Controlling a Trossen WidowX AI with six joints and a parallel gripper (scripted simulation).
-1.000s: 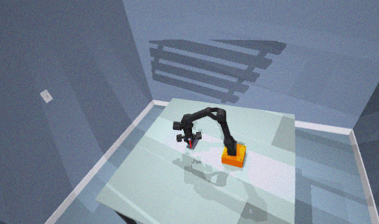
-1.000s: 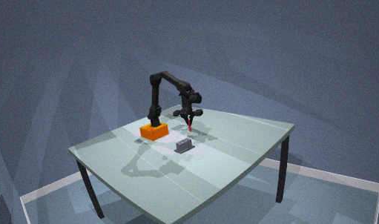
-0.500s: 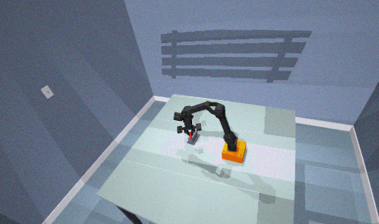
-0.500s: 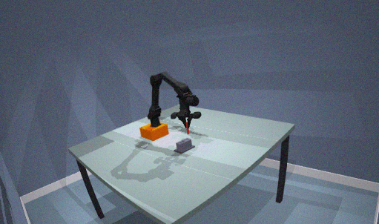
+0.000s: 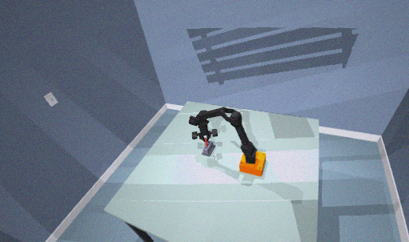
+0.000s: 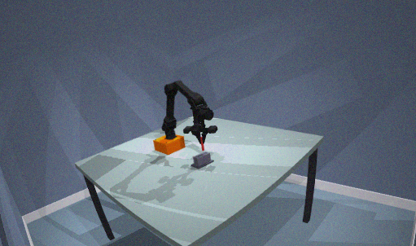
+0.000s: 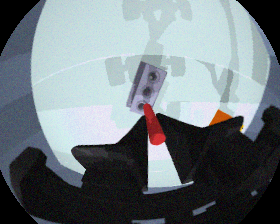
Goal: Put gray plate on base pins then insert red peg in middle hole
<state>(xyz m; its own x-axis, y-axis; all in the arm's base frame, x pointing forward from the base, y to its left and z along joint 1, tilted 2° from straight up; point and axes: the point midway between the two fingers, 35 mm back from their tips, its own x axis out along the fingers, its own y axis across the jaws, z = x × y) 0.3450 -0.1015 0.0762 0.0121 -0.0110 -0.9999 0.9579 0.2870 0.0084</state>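
Note:
The gray plate (image 7: 159, 81) appears to lie flat on the base (image 7: 136, 86) (image 6: 197, 165), with several round openings in a row along its top in the wrist view. Plate and base show as one small gray block (image 5: 208, 150) in the top view. My gripper (image 5: 206, 139) (image 6: 201, 140) (image 7: 150, 117) is shut on the red peg (image 5: 206, 142) (image 6: 203, 146) (image 7: 155, 131) and points it down. The peg's lower end is just above the block in the exterior view. In the wrist view that end overlaps the near end opening. Whether pins fill the outer openings is too small to tell.
The arm's orange mount (image 5: 252, 164) (image 6: 169, 145) (image 7: 221, 118) stands on the table (image 5: 158, 188) (image 6: 234, 191), to the right of the block in the top view and to its left in the exterior view. Arm shadows fall across the table top around the block.

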